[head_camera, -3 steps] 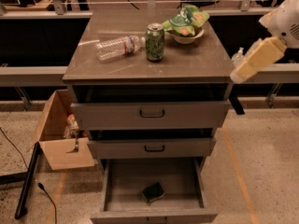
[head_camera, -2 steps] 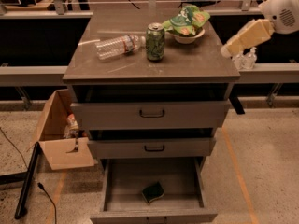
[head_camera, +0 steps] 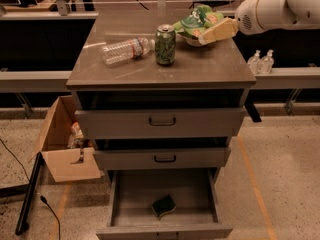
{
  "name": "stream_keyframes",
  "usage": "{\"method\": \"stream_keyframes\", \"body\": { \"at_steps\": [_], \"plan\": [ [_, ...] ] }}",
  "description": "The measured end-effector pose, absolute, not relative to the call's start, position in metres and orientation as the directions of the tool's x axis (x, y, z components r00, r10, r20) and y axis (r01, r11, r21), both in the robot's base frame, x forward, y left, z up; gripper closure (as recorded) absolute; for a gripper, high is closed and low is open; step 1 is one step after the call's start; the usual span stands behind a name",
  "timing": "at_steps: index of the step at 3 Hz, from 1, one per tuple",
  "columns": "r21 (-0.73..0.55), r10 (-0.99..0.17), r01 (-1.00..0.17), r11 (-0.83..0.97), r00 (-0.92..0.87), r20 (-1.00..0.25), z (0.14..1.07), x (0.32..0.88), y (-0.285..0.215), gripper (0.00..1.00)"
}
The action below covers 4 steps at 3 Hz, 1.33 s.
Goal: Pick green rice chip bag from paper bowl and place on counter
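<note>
Green rice chip bag (head_camera: 199,20) sits crumpled in the paper bowl (head_camera: 191,41), far-right corner of the tabletop (head_camera: 200,69), hanging over the rim on the left. Tool (head_camera: 210,35) is right at the bowl's right side, well above the tabletop. Can't tell if it's touching the bag or not, and can't tell if it's spread or pressed together from this angle.

Step in hand, I'd say: get the grip. To do it well, go for the top of the bag where the foil bunches up, not down at the rim. Foil's light & slippery, so a shallow pinch prob. slips, and a deep one may catch the bowl and drag it along. Then lift straight up till the bag's clear of the bowl.

Soda can (head_camera: 165,45) stands just left of the bowl, water bottle (head_camera: 125,51) lies further left. So best drop spot looks like the bare near-right part of the tabletop, away from both & not too near the edge.
</note>
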<state>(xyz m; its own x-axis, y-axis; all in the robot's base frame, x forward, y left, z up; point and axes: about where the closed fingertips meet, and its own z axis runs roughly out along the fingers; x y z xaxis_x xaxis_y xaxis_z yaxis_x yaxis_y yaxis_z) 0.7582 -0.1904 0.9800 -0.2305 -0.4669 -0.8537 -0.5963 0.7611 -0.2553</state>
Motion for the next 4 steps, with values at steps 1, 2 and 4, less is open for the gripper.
{"method": "stream_keyframes", "body": {
  "at_steps": [1,2,4],
  "plan": [
    [-0.255,-0.467,-0.596,0.761,-0.23,-0.854,0.98,0.758,-0.19,0.0],
    [-0.223,-0.417,-0.577,0.785,-0.226,-0.88,0.969,0.771,-0.184,0.0],
    [-0.236,-0.379,-0.548,0.802,-0.163,-0.911,0.957,0.835,-0.15,0.0]
  ]
}}
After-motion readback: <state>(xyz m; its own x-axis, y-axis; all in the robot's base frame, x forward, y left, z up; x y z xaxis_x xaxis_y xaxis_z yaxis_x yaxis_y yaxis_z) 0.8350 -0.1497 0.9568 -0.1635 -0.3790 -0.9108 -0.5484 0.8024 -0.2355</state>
